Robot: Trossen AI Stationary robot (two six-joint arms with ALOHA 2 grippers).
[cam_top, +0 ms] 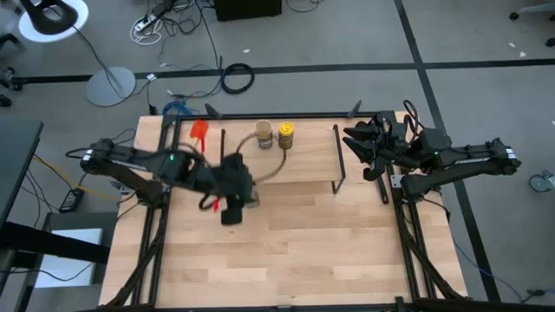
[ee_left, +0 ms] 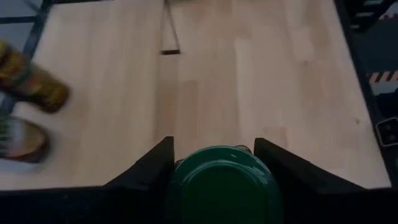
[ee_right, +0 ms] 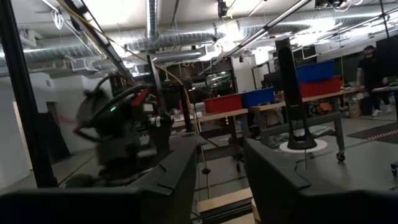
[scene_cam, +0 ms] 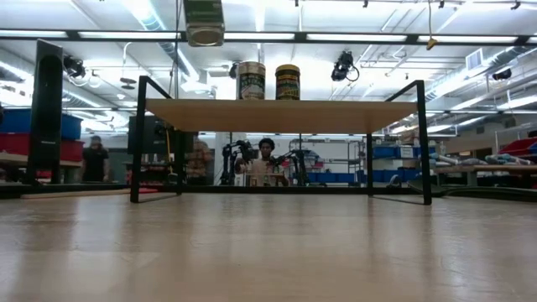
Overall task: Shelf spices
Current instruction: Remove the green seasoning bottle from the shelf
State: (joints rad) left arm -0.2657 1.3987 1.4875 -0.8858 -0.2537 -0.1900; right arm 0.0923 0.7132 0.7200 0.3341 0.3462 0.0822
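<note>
Left hand (ee_left: 214, 163): closed around the green-lidded jar (ee_left: 224, 186), held above the tabletop (cam_top: 286, 243) in front of the shelf (cam_top: 312, 152).
Shelf: tan-lidded jar (cam_top: 264, 134) and yellow-lidded jar (cam_top: 284, 134) stood side by side on top.
Right hand (cam_top: 364, 147): parked at the shelf's right end, fingers apart, nothing held.

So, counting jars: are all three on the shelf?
No: two jars stand on the shelf; the left gripper holds the green-lidded jar.
</note>
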